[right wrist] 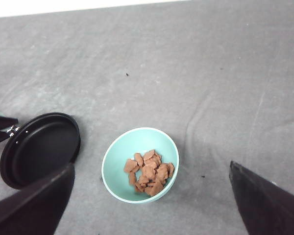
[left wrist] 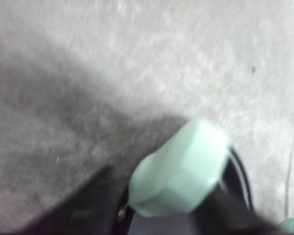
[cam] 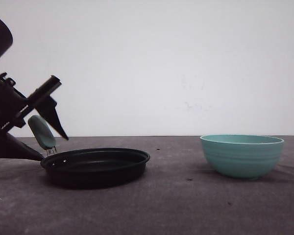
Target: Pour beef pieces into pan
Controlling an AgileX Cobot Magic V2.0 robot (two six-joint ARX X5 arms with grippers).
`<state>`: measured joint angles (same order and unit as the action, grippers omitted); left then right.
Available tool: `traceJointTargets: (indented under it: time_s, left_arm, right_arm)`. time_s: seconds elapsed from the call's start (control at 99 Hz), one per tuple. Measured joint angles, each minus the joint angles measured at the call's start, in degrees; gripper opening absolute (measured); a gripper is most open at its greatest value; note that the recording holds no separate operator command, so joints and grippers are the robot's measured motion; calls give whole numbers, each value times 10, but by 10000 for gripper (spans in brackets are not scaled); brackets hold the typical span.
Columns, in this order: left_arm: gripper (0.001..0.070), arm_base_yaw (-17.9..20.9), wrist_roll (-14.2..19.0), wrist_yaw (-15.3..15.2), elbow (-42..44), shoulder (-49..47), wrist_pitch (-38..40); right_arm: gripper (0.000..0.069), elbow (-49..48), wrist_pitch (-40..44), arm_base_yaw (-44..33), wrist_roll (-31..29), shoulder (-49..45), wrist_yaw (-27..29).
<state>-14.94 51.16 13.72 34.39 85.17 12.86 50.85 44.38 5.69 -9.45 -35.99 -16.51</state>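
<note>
Left gripper (cam: 48, 131): jaws apart, straddling the pan's mint-green handle (cam: 41, 131), contact unclear. Right gripper (right wrist: 152, 205): jaws wide apart, above the teal bowl (right wrist: 115, 155). Beef pieces (right wrist: 149, 172) heaped in bowl. Black pan (cam: 95, 165) near worktop's (cam: 186, 205) left edge, bowl well apart toward right.

View: blurry, close up | Handle: the mint-green pan handle (left wrist: 179, 171) pokes up between two dark fingers (left wrist: 83, 208) | Grip: can't tell if the fingers touch it | Pan: a bit of black pan rim (left wrist: 241, 176) curves beside the handle | Counter: gray counter (left wrist: 112, 63) behind, with a dark shadow
</note>
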Motion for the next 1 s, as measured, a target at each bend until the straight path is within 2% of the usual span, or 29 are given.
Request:
traceJointTargets:
  time_s: [0.061,0.131,0.242,0.404,0.596,0.717,1.0]
  left_arm:
    - [85,-3,-1,0,0,2,-5]
    - [50,-5,2,1,0,3,-7]
    - [45,-7,1,2,0,3,-5]
    - [45,-8,-3,37,0,-2,6]
    - [45,-26,-5,43,0,-61,4]
    - [45,-44,-5,46,0,-98,-10]
    - [45,-88,-5,45,0,-151,-130]
  right_arm:
    - [628,0,3,0,0,0,0]
    - [628,0,13,0,0,0,0]
    - [628,0,31,0,5,0,0]
    - [628,0,60,0,22,0,0]
    - [628,0,68,0,28,-26,0]
    - [619,0,50,0,31,-81,0]
    - [614,0,-58,0,27,-285,0]
